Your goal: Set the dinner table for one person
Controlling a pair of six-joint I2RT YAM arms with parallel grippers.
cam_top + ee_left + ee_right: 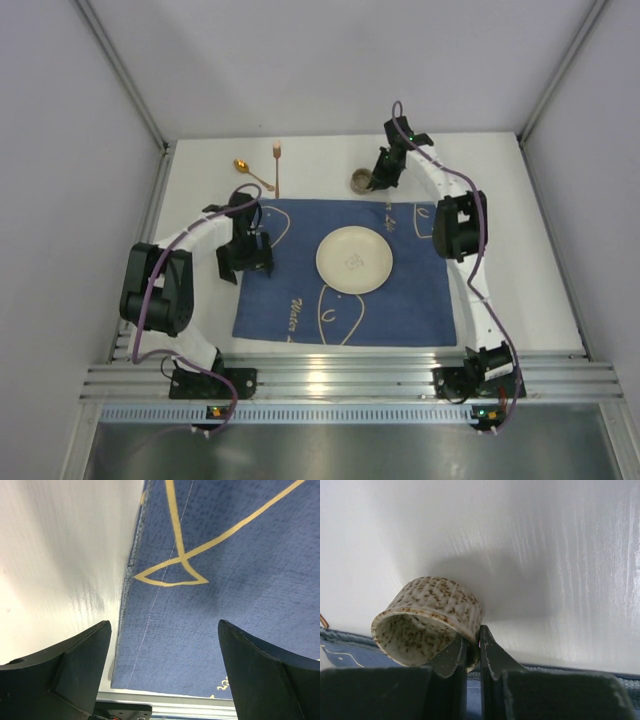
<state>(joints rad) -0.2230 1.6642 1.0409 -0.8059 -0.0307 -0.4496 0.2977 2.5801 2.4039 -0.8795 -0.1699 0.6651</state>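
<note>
Pincer on our right (pixel 479 639) clamps the rim of the speckled cup (pixel 432 605). Our left pincer (pixel 164 626) gapes wide over the blue placemat (pixel 240 580).

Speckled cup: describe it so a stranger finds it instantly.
Find the blue placemat on the white table; look just past its far edge, right of centre. There the right pincer pinches a small cup: round, cream, brown-speckled, unlike the slender golden spoon.

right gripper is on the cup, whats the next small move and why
Probably lift the speckled cup straight up a little. The right gripper is shut on its rim, and the cup sits on the white table just beyond the blue placemat, apart from the plate. It should clear the surface before being carried over.
</note>
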